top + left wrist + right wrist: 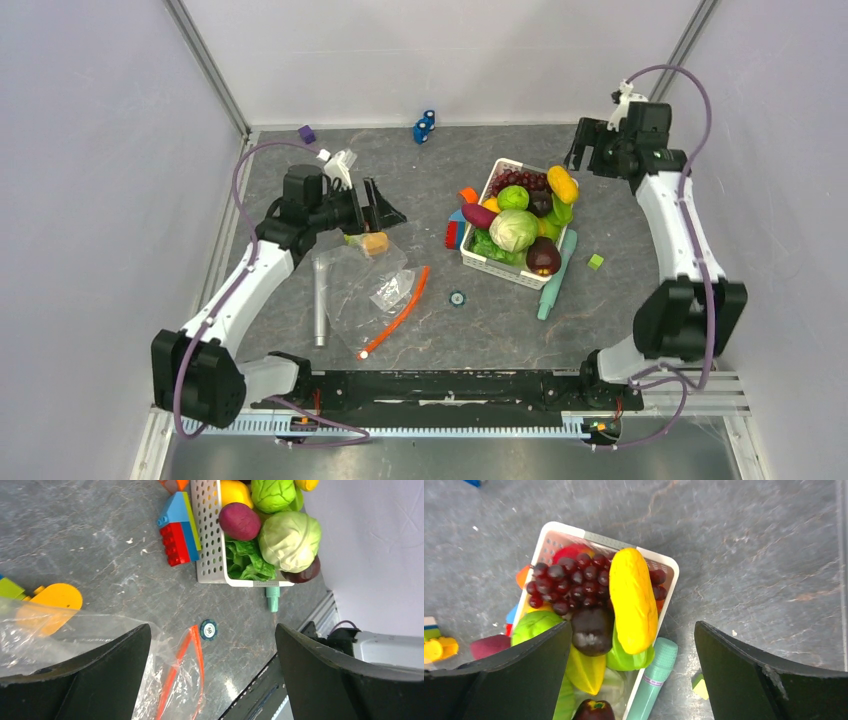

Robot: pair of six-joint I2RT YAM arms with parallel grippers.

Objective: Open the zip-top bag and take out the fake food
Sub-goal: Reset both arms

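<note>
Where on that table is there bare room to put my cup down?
Barest: the near strip between the round token and the black base rail. Also bare: the back patch bordered by the blue blocks, the left tool and the white basket. Crowded: around the zip-top bag, and at the building blocks beside the basket.

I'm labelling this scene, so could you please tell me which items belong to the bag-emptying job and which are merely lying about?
Job: zip-top bag, cabbage, corn cob, eggplant, sweet potato, round green fruit.

Lying about: white basket, grape bunch, blue blocks, purple block, silver cylinder, teal stick.
</note>
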